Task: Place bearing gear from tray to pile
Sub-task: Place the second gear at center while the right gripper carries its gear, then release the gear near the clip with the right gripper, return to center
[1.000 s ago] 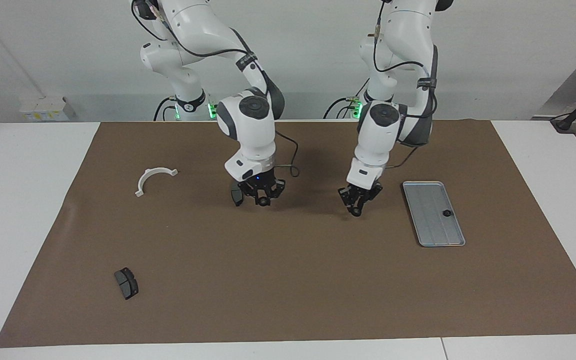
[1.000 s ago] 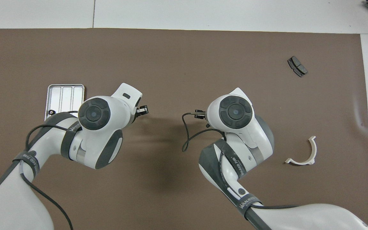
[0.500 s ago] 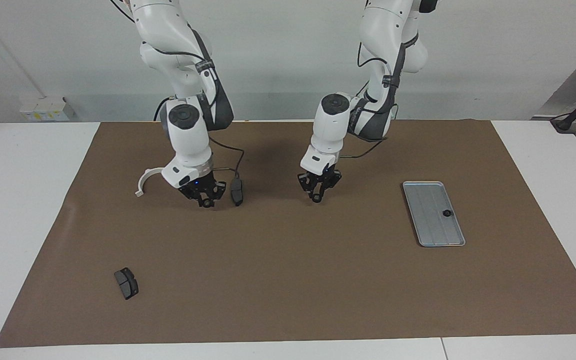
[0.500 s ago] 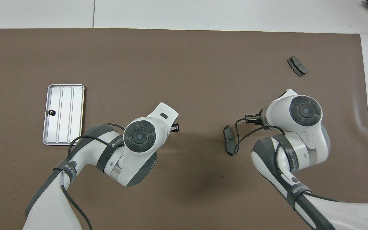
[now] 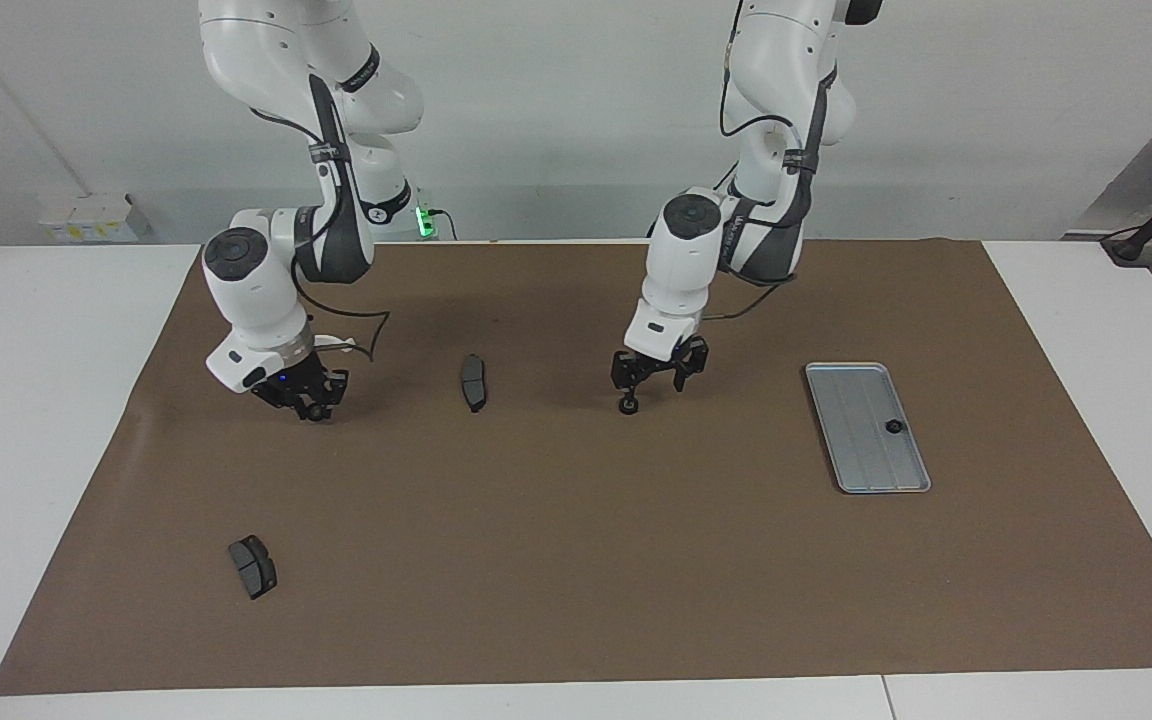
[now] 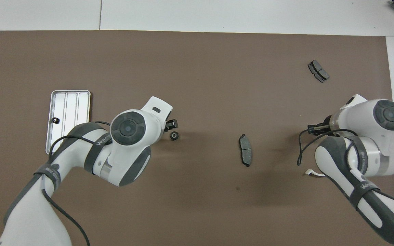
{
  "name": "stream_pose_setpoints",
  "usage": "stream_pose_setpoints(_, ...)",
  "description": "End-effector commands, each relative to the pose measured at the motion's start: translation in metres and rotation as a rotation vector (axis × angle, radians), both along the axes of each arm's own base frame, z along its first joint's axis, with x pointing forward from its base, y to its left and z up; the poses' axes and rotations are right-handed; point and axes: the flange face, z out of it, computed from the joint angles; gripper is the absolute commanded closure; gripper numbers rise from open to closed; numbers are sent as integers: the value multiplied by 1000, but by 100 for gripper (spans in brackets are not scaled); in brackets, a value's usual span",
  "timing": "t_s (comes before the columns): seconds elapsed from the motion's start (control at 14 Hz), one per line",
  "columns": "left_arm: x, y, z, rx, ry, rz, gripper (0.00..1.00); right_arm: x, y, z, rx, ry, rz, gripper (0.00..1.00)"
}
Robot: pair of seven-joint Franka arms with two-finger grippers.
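Both arms have swung since the earlier frames: the right gripper (image 5: 308, 398) has carried itself out toward its own end of the table, uncovering a dark brake pad (image 5: 473, 382) on the brown mat (image 5: 576, 560). The left gripper (image 5: 652, 376) has let go of a small black bearing gear (image 5: 627, 405), which now sits on the mat right under its fingertips, fingers (image 5: 677, 373) spread apart above it. The right gripper's fingers are partly open, most likely with something held in them.

Key relation: a second bearing gear (image 5: 893, 427) is still lying in the tray (image 5: 841, 455), at the left arm's end of the table, well apart from the dropped gear. The left gripper is by far the nearer one; the tray lies sideways from its fingers toward its own end. The gear is round, so no long axis to align; the tray's long side and grooves run away from the robots. No real pile yet, just the one gear on the mat, so probably early in the job.

Also about: a second brake pad (image 5: 252, 566) farther from the robots, and a white half-ring bracket (image 6: 312, 173) mostly hidden by the right arm.

Writing: "WANEED"-like lettering on the arm straps in the overhead view, not fully legible.
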Motion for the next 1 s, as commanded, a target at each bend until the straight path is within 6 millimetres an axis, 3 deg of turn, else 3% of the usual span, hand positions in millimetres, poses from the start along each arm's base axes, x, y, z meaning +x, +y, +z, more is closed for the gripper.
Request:
stream_pose_setpoints(0.0,38,72,18,23,-17,33,10,-4,-5,-11,7,1,13,100)
stream_pose_setpoints(0.07,49,104,19,34,-19,19,10,-3,-7,-10,6,-3,10,71)
stream_pose_setpoints(0.14,57,134,19,44,-18,7,10,1,-6,-8,6,-7,8,24)
stream_pose_setpoints(0.21,64,165,22,56,-17,-10,10,5,-3,-4,6,-11,14,2)
stream_pose_setpoints(0.36,68,225,20,80,-4,-72,10,15,6,13,3,-32,21,0)
stream_pose_setpoints(0.5,61,268,12,95,14,-110,12,26,27,33,3,-31,21,0)
stream_pose_setpoints(0.71,49,312,2,107,37,-160,15,39,97,54,15,-43,-52,0)
stream_pose_setpoints(0.93,44,336,-8,114,31,-176,22,43,178,68,60,-84,-167,0)
